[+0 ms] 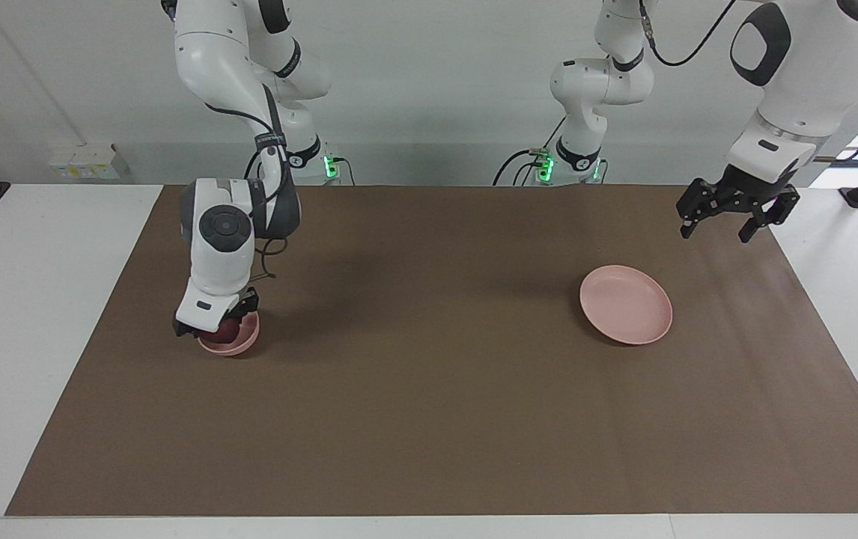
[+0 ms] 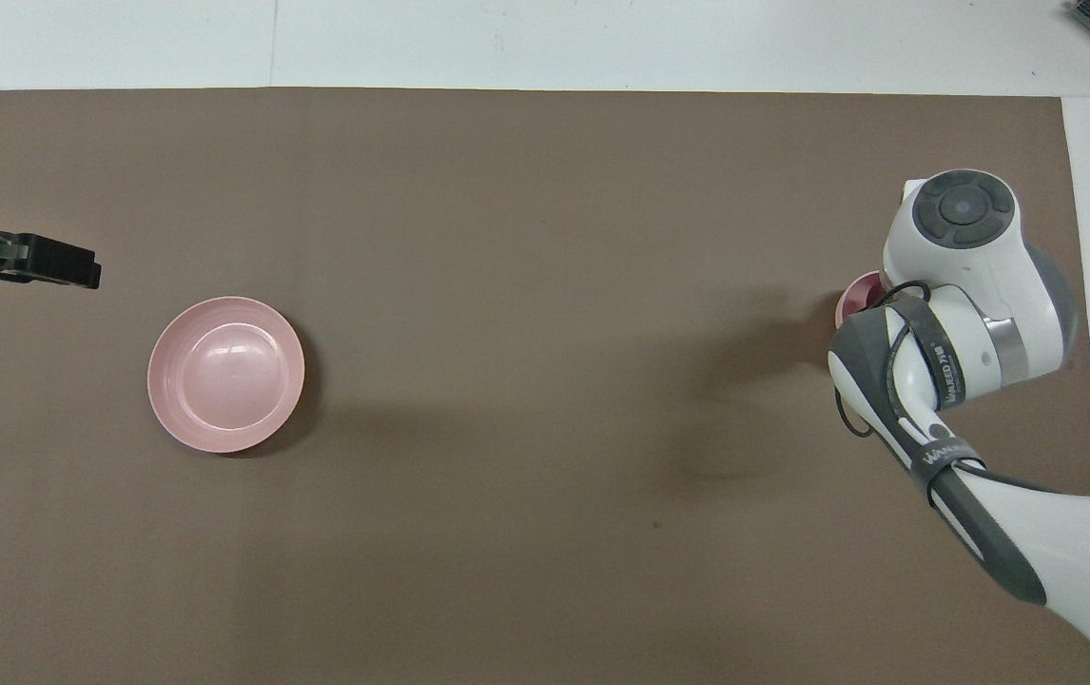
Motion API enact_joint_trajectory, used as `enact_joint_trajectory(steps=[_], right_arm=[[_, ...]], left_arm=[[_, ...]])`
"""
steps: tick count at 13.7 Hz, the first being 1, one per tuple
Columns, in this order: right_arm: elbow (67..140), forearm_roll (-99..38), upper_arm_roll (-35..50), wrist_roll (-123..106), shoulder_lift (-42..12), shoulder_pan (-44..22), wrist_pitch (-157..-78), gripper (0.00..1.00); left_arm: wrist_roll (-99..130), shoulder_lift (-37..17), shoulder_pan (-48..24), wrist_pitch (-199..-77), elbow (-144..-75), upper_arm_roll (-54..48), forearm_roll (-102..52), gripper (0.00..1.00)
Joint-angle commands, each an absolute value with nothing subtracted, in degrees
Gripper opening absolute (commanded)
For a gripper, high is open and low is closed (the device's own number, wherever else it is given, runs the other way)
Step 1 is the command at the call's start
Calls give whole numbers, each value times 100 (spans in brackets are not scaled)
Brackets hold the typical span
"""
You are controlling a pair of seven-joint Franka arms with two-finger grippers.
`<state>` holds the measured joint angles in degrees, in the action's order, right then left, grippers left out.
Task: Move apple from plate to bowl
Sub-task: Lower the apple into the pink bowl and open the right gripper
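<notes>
The pale pink plate [image 1: 626, 305] lies bare on the brown mat toward the left arm's end of the table; it also shows in the overhead view [image 2: 225, 373]. The small pink bowl [image 1: 243, 343] stands toward the right arm's end. My right gripper [image 1: 221, 326] is down in the bowl, and the dark red apple [image 1: 229, 332] shows inside the bowl at its tips. In the overhead view the right arm hides all but the bowl's edge [image 2: 851, 297]. My left gripper [image 1: 736, 223] moves open and empty above the mat's corner, also seen in the overhead view [image 2: 79, 266].
The brown mat [image 1: 429, 389] covers most of the white table. Cables and the arm bases stand at the robots' end.
</notes>
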<state>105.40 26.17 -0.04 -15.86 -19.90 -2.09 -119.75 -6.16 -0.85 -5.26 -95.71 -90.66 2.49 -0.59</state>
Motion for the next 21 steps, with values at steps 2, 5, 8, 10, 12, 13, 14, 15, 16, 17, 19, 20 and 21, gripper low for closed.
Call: enact_joint_trajectory(steps=[2, 5, 8, 10, 12, 13, 14, 15, 16, 17, 19, 20, 21], right_arm=[[10652, 2417, 18, -1643, -1951, -185, -12076, 0], [10714, 2408, 26, -1600, -1951, -184, -12094, 1], [10731, 2408, 26, -1600, -1960, -176, -12129, 11], [10740, 2347, 26, -1600, -1960, -167, -12129, 24], [10758, 2171, 26, -1600, -1960, -167, -12138, 43], [10775, 2171, 26, -1591, -1960, -167, -12146, 50], [10784, 2171, 26, -1591, -1960, -167, -12164, 56], [10793, 2171, 26, -1600, -1960, -167, -12181, 59], [10810, 2171, 26, -1600, -1960, -158, -12208, 63], [10819, 2171, 26, -1608, -1960, -150, -12225, 66], [10819, 2171, 26, -1652, -1960, -123, -12243, 76], [10828, 2171, 26, -1661, -1960, -114, -12287, 85], [10846, 2171, 26, -1670, -1960, -97, -12305, 91]], left_arm=[[-502, 394, -527, -9009, -9446, 272, 35, 100], [-484, 422, -624, -8938, -9466, 264, 35, 100], [-501, 387, -615, -8939, -9404, 281, -9, 100], [-501, 387, -554, -8938, -9404, 281, -9, 100], [-501, 387, -527, -8938, -9404, 342, -9, 100], [-501, 387, -527, -8938, -9404, 351, -9, 100], [-501, 387, -527, -8938, -9404, 352, -9, 100], [-501, 387, -536, -8938, -9404, 352, -9, 100], [-501, 387, -536, -8938, -9404, 352, -9, 100], [-501, 387, -545, -8938, -9404, 352, -9, 100], [-501, 387, -536, -8938, -9404, 352, -9, 100], [-501, 387, -527, -8938, -9404, 352, -9, 100], [-501, 387, -527, -8938, -9404, 352, -9, 100]])
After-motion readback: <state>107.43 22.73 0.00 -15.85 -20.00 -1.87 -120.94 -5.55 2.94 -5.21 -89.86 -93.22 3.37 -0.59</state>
